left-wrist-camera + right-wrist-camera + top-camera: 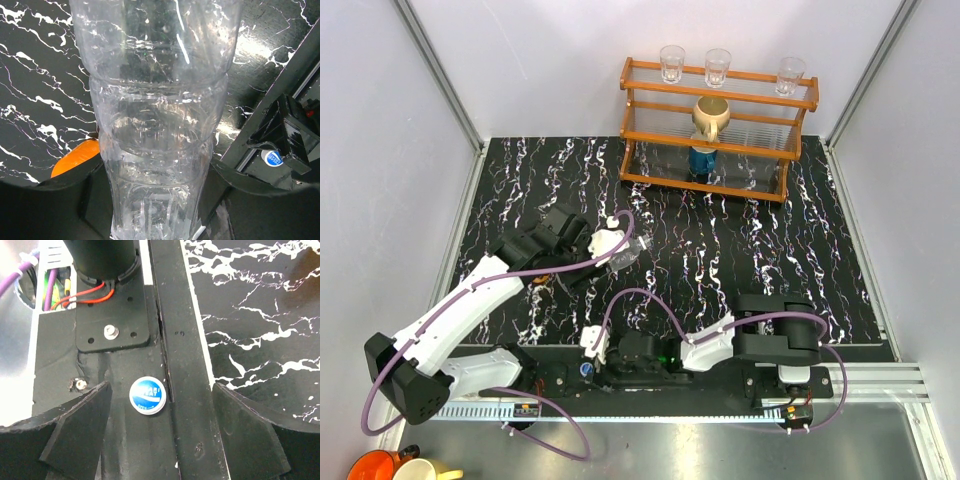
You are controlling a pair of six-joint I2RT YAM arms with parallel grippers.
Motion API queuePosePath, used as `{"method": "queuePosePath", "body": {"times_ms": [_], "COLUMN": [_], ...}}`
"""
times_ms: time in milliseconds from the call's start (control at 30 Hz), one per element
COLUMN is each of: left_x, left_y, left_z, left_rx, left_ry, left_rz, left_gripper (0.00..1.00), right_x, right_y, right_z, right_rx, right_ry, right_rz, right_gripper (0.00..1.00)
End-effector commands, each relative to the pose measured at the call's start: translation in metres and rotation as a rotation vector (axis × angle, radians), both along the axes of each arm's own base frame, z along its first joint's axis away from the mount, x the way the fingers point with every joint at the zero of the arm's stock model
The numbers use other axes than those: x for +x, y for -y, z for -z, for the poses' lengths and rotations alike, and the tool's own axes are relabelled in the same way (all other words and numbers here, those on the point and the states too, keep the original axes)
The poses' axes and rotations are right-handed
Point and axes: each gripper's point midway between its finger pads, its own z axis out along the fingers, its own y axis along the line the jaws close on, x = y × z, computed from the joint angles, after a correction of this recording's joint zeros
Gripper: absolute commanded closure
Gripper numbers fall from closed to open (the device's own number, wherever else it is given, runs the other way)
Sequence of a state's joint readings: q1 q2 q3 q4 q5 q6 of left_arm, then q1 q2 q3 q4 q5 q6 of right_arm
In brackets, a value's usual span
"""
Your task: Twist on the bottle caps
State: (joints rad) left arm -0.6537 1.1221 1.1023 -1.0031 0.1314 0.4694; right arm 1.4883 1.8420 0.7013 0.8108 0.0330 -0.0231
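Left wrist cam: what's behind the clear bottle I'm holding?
Behind the clear bottle: marbled table and an orange item peeking out at picture-left, mostly covered by it and a gripper finger; bottle or cap, I cannot tell. The blue cap lies uncovered further right.

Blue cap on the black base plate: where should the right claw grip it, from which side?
Pinch the blue cap by its rim, coming in low from the side, from the right in the top external view, with the claw tilted nearly level. It lies flat, printed face up, so only its thin edge offers grip; the open right claw straddles it.
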Motion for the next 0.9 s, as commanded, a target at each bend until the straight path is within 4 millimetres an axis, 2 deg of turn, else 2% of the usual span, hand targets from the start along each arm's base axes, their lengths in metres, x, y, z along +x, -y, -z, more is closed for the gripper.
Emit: {"method": "queuePosePath", "body": {"times_ms": [0,167,433,867], "left_x": [0.003,0.002,0.001,0.0], "left_y": [0.008,0.008,0.007,0.007], "left_z": [-0.007,-0.011,-0.009,-0.008], "left_rx": [-0.052,-0.062,-0.06,-0.061], "left_ry": [0.012,0.021,0.014,0.01], "left_rz": [-0.005,-0.008,-0.012,-0.019], "left_gripper": [0.45,0.45,0.45,0.45], "right_x": [0.003,0.005,0.004,-0.011], "right_y": [-0.012,-0.012,-0.014,-0.016], "right_z": [-0.007,-0.004,0.001,0.011], "right_rx": [0.041,0.041,0.037,-0.006], "right_ry": [0.057,0.061,0.036,0.047], "right_rz": [0.03,0.05,0.064,0.043], "right_gripper": [0.12,0.15,0.28,0.33]}}
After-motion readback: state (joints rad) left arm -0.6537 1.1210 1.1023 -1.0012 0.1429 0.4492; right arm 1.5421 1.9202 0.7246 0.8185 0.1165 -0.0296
